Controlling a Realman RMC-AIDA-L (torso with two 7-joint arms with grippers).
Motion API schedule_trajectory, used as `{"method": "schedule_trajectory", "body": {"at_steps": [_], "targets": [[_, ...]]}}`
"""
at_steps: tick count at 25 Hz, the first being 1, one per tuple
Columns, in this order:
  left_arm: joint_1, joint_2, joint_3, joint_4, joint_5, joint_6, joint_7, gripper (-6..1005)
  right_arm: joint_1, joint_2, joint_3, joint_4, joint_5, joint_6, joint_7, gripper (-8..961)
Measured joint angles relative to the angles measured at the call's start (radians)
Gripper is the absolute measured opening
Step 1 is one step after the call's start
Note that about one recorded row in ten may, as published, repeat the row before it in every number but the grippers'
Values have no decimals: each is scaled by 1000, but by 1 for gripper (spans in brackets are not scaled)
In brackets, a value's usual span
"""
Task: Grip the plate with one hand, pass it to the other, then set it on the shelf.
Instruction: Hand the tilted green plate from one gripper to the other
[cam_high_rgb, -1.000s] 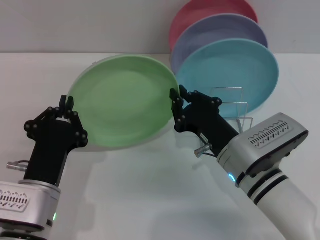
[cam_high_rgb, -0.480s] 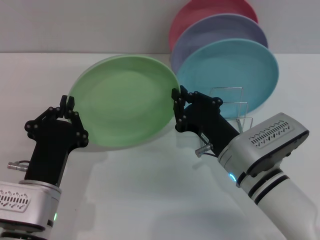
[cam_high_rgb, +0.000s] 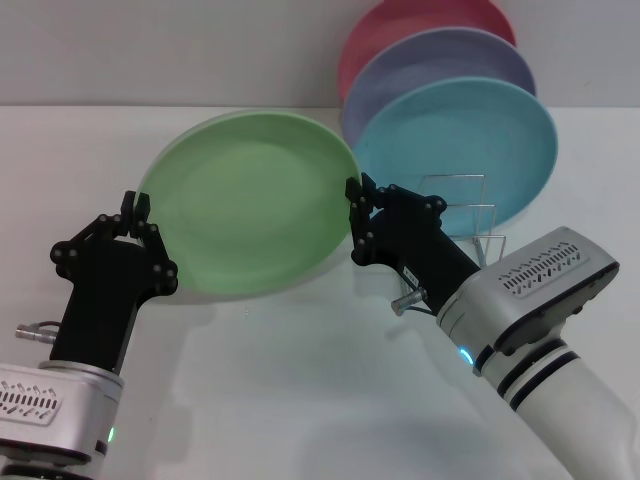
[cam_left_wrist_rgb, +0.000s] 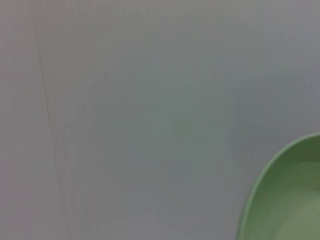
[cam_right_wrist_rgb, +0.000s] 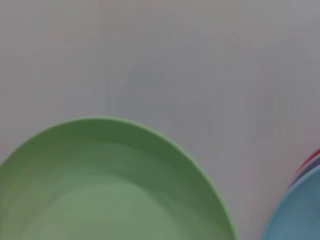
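We see the plate (cam_high_rgb: 250, 200), round, light green, matte, shallow-rimmed, tilted above the desk (cam_high_rgb: 300, 390), left of the shelf (cam_high_rgb: 470, 215). The right gripper (cam_high_rgb: 352, 215) fingers clamp its rim; the left gripper (cam_high_rgb: 140, 235) fingers are closed on its opposite edge.

Turquoise plate (cam_high_rgb: 470, 150), lavender plate (cam_high_rgb: 440, 60), seemingly pink plate (cam_high_rgb: 400, 25)

We see the round light green plastic plate (cam_high_rgb: 248, 200) has stayed in place. Our black right gripper (cam_high_rgb: 354, 214) stayed at its rim, and our black left gripper (cam_high_rgb: 141, 226) barely shifted.
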Motion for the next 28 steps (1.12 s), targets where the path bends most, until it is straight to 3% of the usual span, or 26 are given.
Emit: {"method": "schedule_trajectory", "body": {"at_steps": [28], "targets": [[-1,0,0,-1,0,1,-6,42,3,0,0,1,3,-4,-4,26]]}}
